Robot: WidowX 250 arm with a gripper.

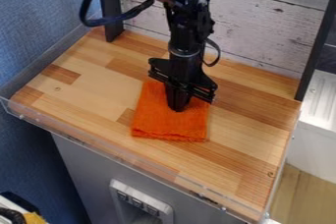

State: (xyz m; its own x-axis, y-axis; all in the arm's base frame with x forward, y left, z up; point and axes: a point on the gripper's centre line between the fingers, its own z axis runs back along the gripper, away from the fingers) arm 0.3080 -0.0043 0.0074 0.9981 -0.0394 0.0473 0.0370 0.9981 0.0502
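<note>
The black gripper (177, 102) hangs straight down over the middle of the wooden tabletop, its tip at the upper part of an orange cloth (171, 126). The cloth lies flat and looks folded, roughly square, with its front edge toward the camera. Its upper part is partly hidden behind the gripper. Whether the gripper touches or pinches the cloth cannot be told.
Around the cloth extends the wooden tabletop (85, 95), with a clear raised strip (118, 158) along its front edge. Behind stands a whitewashed plank wall (269, 26), with a black post (110, 7) at the back left and another (318, 46) at the right.
</note>
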